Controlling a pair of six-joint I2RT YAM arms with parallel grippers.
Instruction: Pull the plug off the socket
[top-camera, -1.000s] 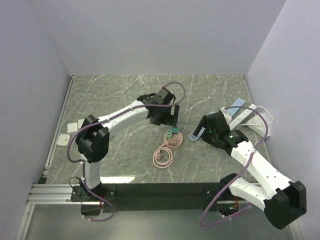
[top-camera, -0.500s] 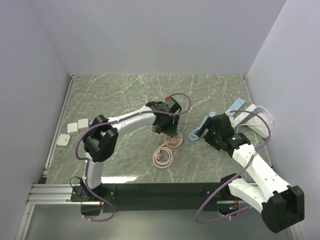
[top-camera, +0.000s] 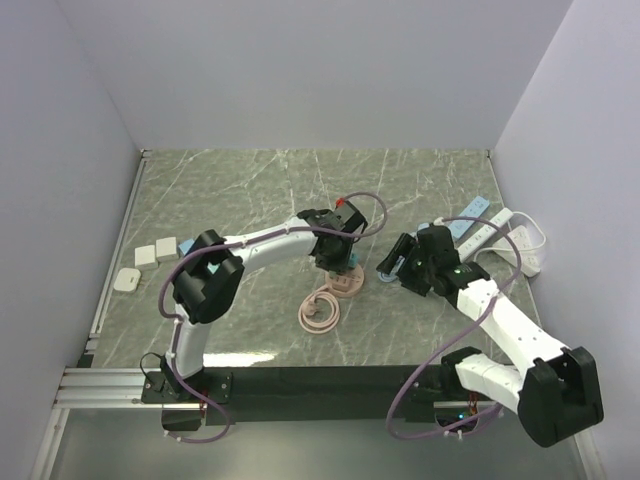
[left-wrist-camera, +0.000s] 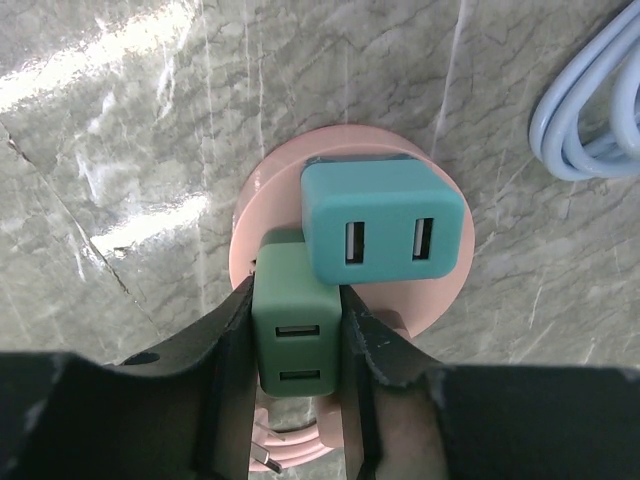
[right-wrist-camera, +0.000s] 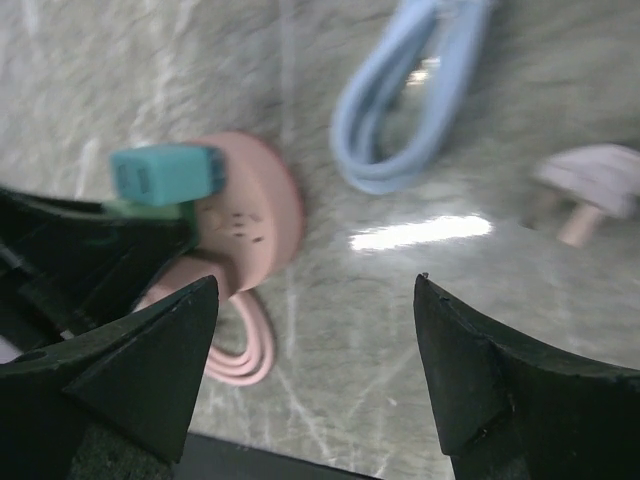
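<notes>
A round pink socket (left-wrist-camera: 258, 205) lies on the marble table with two plugs in it, a teal plug (left-wrist-camera: 385, 227) and a smaller green plug (left-wrist-camera: 297, 325). My left gripper (left-wrist-camera: 297, 300) comes down from above, and its two fingers press on both sides of the green plug. From above, the left gripper (top-camera: 340, 262) covers only the back edge of the socket (top-camera: 345, 286). My right gripper (top-camera: 393, 266) hovers just right of it, open and holding nothing. The right wrist view has the socket (right-wrist-camera: 255, 215) and the teal plug (right-wrist-camera: 165, 172) ahead of the open right gripper (right-wrist-camera: 315, 283).
The socket's pink cable (top-camera: 320, 308) lies coiled in front of it. A light blue cable (right-wrist-camera: 400, 110) lies right of the socket, with a white plug (right-wrist-camera: 590, 180) beyond. A white power strip (top-camera: 490, 232) sits at the far right. Small white adapters (top-camera: 155, 252) rest at the left edge.
My left gripper came down over the socket and closed on the green plug. The right arm swung left, nearer the socket, with its jaws still wide.
</notes>
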